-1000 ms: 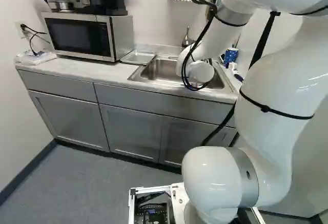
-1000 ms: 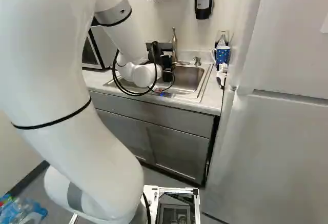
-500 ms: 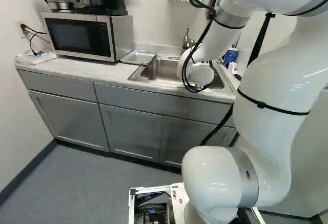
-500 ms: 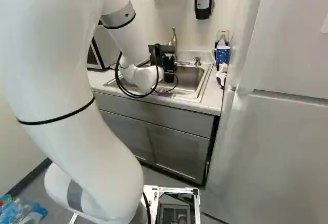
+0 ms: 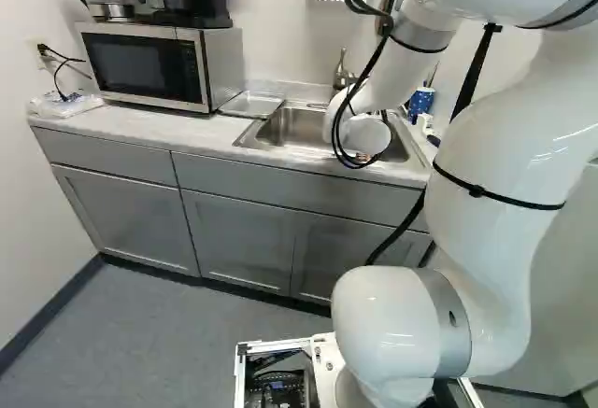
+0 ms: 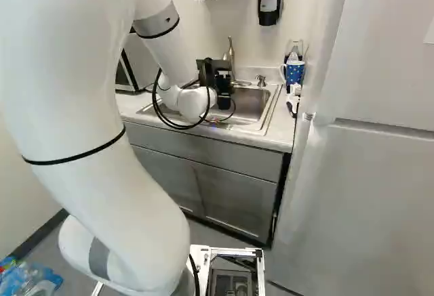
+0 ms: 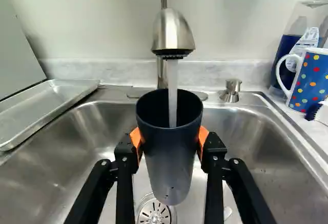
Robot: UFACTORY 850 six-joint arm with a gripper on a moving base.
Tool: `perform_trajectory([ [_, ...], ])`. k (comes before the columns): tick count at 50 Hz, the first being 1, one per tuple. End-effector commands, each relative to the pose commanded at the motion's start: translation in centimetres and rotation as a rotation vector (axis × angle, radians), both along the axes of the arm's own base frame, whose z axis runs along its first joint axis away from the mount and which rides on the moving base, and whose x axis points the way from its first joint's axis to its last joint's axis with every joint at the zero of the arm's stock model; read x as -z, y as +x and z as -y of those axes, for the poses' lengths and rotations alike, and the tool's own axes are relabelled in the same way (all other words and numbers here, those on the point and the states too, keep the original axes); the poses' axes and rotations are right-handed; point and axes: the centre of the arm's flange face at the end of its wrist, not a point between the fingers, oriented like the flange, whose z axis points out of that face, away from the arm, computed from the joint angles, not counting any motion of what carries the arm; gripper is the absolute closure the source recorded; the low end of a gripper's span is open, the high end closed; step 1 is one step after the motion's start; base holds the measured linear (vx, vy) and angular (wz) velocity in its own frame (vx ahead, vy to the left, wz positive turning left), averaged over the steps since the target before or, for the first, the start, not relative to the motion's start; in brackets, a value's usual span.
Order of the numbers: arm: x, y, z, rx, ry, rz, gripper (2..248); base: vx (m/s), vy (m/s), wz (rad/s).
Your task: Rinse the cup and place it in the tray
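Left base view: the arm [image 5: 505,128] shifted a touch vs. 1 s ago, then held pos. over the last half sec. Base hasn't moved. The tray [image 5: 250,104] sits where it was, on the counter [image 5: 140,126] just beside the sink [image 5: 301,129].

Right base view: same story – the black wrist hardware [image 6: 218,82] nudged slightly right, then stopped over the sink. Can't see the cup from here.

Wrist view: the claw [image 7: 169,137] has the cup [image 7: 169,157] gripped, orange pads [image 7: 203,137] on both sides, mouth up below the faucet [image 7: 172,32]. Water [image 7: 172,98] runs straight into it, so the small shift prob. was final alignment and rinsing is underway. Tray placement still TBD. Next: prob. tip the water out over the drain [image 7: 155,212] – filling adds wt., might make the cup slip.
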Motion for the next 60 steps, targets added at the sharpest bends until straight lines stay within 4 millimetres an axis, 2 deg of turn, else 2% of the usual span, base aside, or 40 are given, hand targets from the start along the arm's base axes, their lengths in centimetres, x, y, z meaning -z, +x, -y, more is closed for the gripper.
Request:
perform_trajectory([
  [60,0.0,0.0,0.0,0.0,0.0,0.0,127,0.0,0.0,0.0],
])
